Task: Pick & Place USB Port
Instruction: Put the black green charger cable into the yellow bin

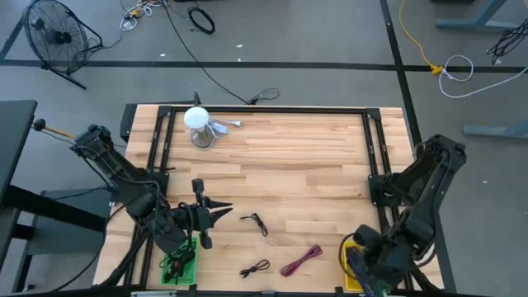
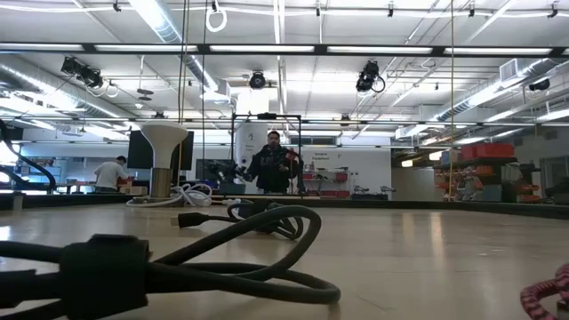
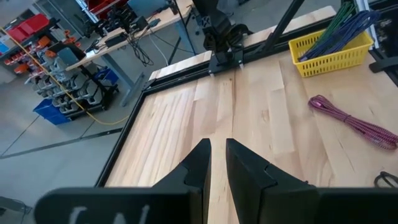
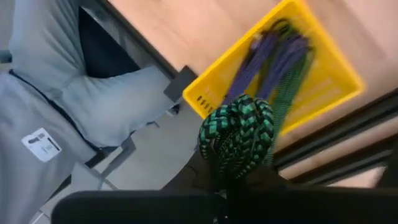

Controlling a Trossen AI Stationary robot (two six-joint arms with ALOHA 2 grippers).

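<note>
My right gripper [image 4: 231, 182] is shut on a coiled green-and-black braided cable [image 4: 239, 134], above a yellow basket [image 4: 333, 78] that holds purple and green cables. In the high view that gripper [image 1: 369, 268] is at the table's near right corner, over the basket [image 1: 350, 249]. My left gripper [image 1: 221, 213] hovers over the near left of the table. Its fingers [image 3: 200, 163] stand a narrow slit apart with nothing between them. A black cable [image 1: 256, 222], a second black cable [image 1: 256, 268] and a magenta cable [image 1: 302, 260] lie flat on the wood. My right gripper pinches the coiled bundle's lower loops [image 4: 229, 163] between its two fingers, coming from above and pointing steeply down. Several strands are caught together. The bundle bulges beyond the fingertips, over the basket. I cannot tell whether its far end rests among the cables there.
A green tray [image 1: 181, 262] with cables sits at the near left corner, below the left arm. A white stand [image 1: 198, 125] with a grey cord is at the far left. A black frame [image 1: 264, 109] edges the table. The middle of the wood is bare.
</note>
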